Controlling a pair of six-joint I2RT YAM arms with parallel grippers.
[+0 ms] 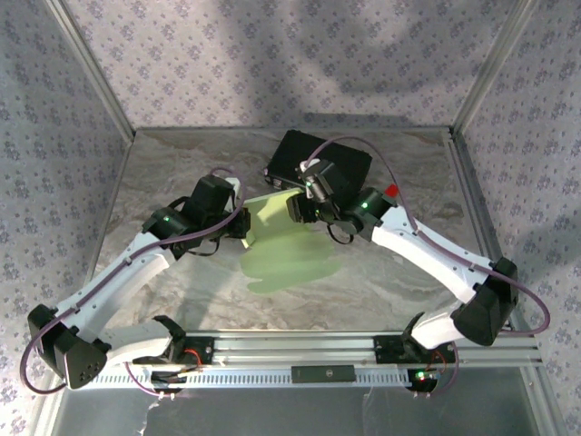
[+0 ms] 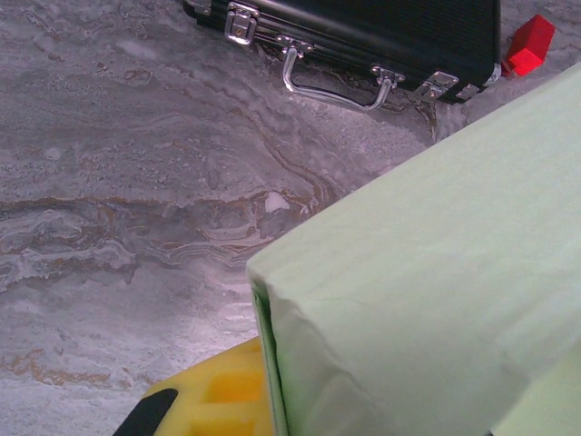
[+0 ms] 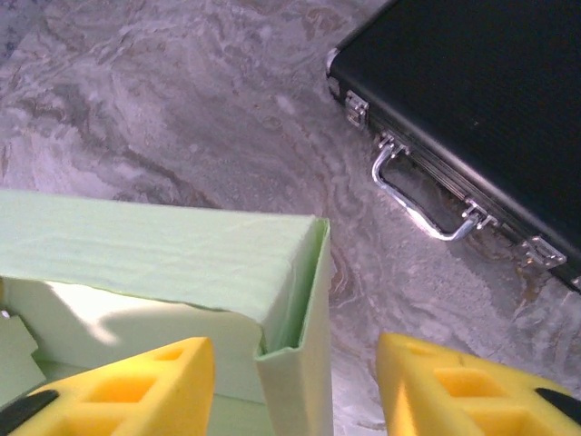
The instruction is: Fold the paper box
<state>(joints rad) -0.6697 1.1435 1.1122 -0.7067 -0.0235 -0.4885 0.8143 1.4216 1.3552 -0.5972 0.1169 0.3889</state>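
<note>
Pale green paper box [image 1: 289, 254], half-folded: far end with upright walls, near rounded flaps flat.

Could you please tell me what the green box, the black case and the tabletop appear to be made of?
Paper box: thin pale green card, matte, with soft creases at the folds. Case: black ribbed shell, probably plastic or metal, with shiny metal latches and handle. Table: marble-patterned, slightly glossy; stone or laminate, unclear.
</note>
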